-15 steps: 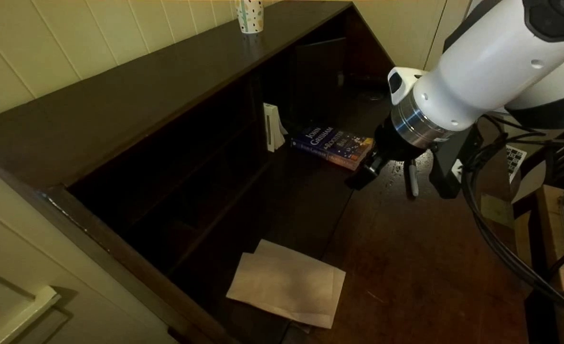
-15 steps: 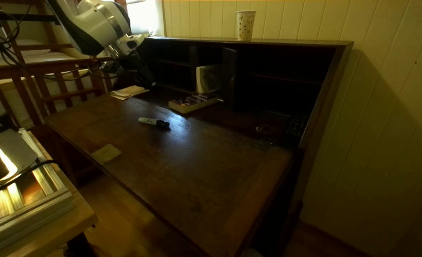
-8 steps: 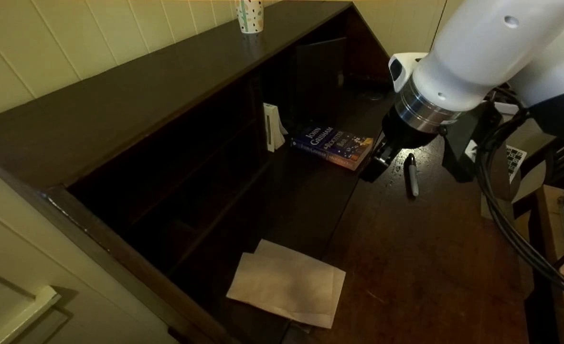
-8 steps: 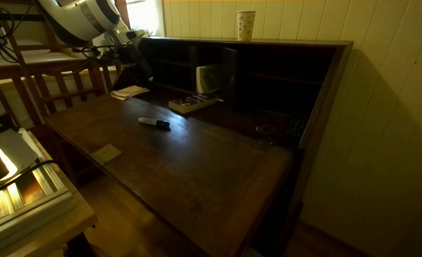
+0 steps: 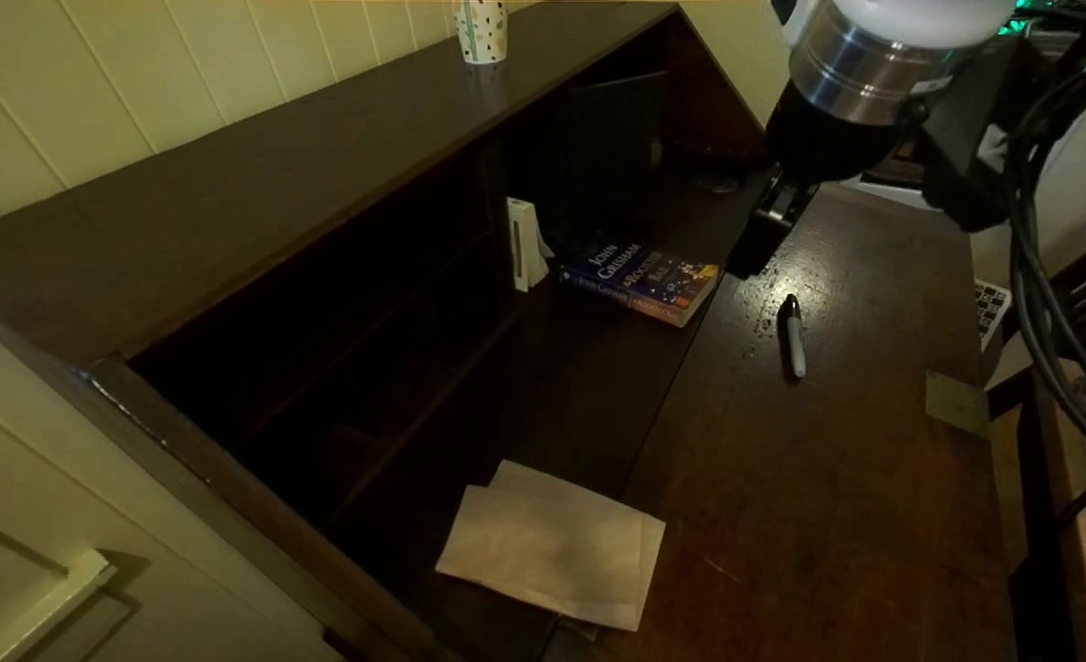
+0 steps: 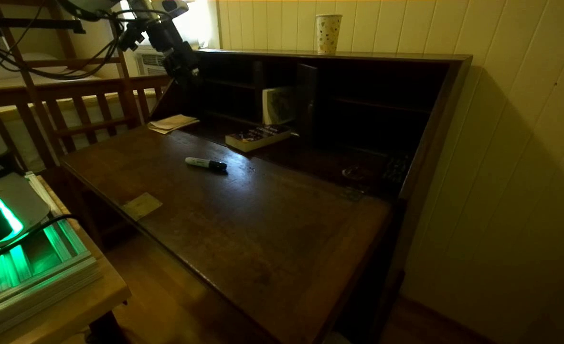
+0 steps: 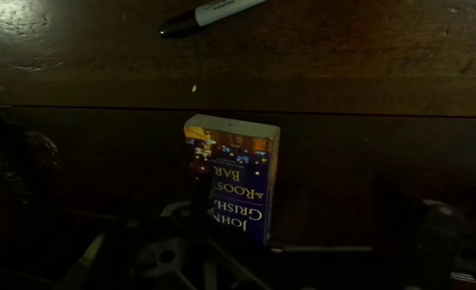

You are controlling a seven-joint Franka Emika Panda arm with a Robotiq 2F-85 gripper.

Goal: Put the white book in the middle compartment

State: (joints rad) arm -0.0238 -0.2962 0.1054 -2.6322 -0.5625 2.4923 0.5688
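Gripper (image 5: pixel 750 263) hung empty, jaws wide; the white book (image 6: pixel 278 106) stood in the middle compartment (image 6: pixel 283 74) at the desk's (image 6: pixel 243 229) rear edge, likely light, bendy, best pinched across its outer edge.

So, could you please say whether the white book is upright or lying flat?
Upright: in both exterior views, the white book stands on edge, unlike the nearby John Grisham paperback, which lies flat.

In an exterior view I'm seeing my pincer (image 6: pixel 187 74) hanging above the counter (image 6: pixel 262 229). The white book (image 6: pixel 276 106) is standing in the middle compartment (image 6: pixel 280 75); in front of it a dark-covered book (image 6: pixel 258 137) is lying flat and a marker (image 6: pixel 206 164) is resting nearby.
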